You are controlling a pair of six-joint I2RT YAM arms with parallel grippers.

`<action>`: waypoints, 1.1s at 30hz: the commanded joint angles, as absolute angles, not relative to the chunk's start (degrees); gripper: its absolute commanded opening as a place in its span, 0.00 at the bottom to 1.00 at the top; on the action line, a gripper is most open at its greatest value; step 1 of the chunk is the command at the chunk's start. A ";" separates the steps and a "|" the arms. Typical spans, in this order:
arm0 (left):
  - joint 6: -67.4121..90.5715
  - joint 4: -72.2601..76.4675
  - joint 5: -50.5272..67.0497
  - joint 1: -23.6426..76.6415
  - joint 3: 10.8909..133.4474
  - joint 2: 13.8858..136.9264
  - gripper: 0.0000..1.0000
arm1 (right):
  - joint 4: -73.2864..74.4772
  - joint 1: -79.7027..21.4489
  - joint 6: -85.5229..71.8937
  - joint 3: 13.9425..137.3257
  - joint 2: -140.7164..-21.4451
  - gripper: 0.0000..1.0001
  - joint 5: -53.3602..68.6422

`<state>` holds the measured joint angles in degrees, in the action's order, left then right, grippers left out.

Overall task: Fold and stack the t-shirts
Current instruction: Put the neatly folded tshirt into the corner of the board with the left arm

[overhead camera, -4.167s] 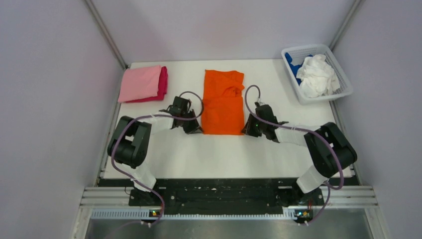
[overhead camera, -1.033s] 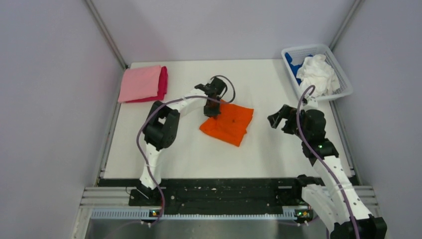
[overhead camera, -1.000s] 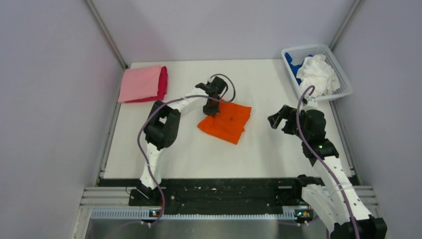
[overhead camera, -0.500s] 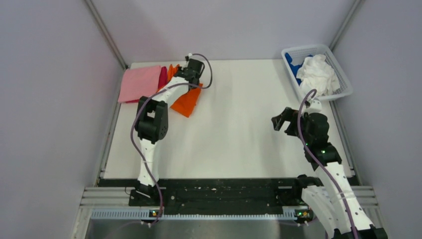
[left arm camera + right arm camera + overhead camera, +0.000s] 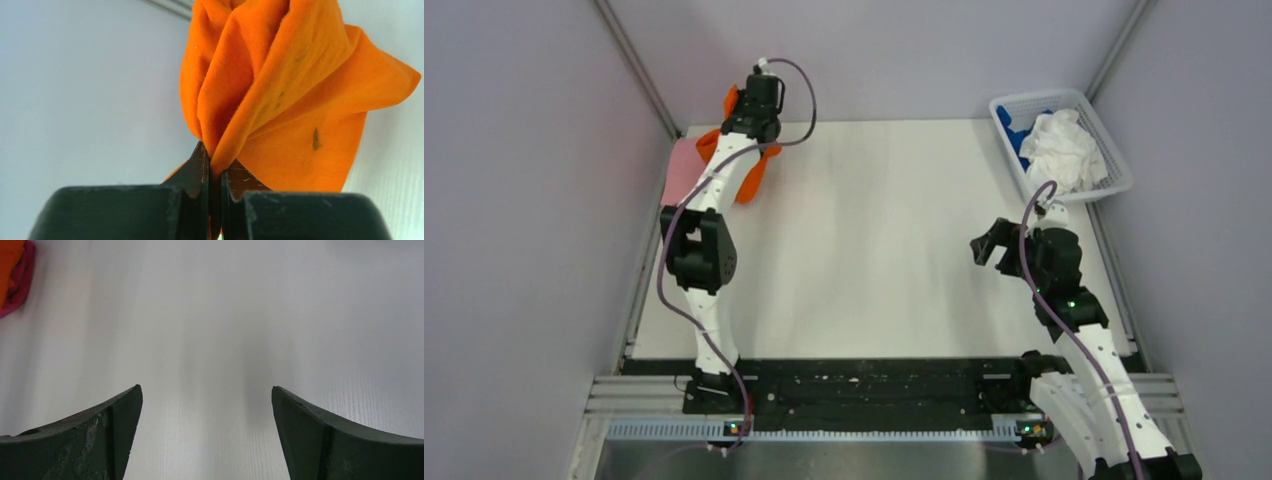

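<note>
Upper left of top view: left gripper (image 5: 213, 162) pinches bunched orange t-shirt (image 5: 280, 80) beside pink t-shirt (image 5: 679, 168); right gripper (image 5: 206, 392) spread wide, mid-right.

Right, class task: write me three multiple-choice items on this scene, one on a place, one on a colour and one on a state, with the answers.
1. Where on the table does the basket stand?
A far right corner; B far left corner; C middle of the near edge.
2. What colour is the t-shirt in the left tool?
A black; B orange; C green.
3. How is the right tool?
A shut on cloth; B open and empty; C out of view.

Answers:
1 A, the top view shows it at the far right corner.
2 B, the left wrist view shows orange cloth pinched in the closed jaws.
3 B, its jaws stand wide apart with nothing between them.
</note>
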<state>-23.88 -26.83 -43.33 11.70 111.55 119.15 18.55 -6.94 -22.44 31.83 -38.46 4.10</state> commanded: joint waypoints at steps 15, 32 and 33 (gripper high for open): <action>-11.97 -31.32 -27.85 1.42 120.73 120.58 0.00 | 18.20 -6.79 -22.08 32.80 -39.82 0.99 0.18; -2.41 -33.31 -19.26 -11.00 132.30 132.16 0.99 | 18.24 -6.84 -23.29 33.37 -42.40 0.99 -3.22; -1.74 -32.90 -18.36 -10.99 132.27 131.47 0.99 | 18.22 -6.80 -23.61 33.39 -42.38 0.99 -3.92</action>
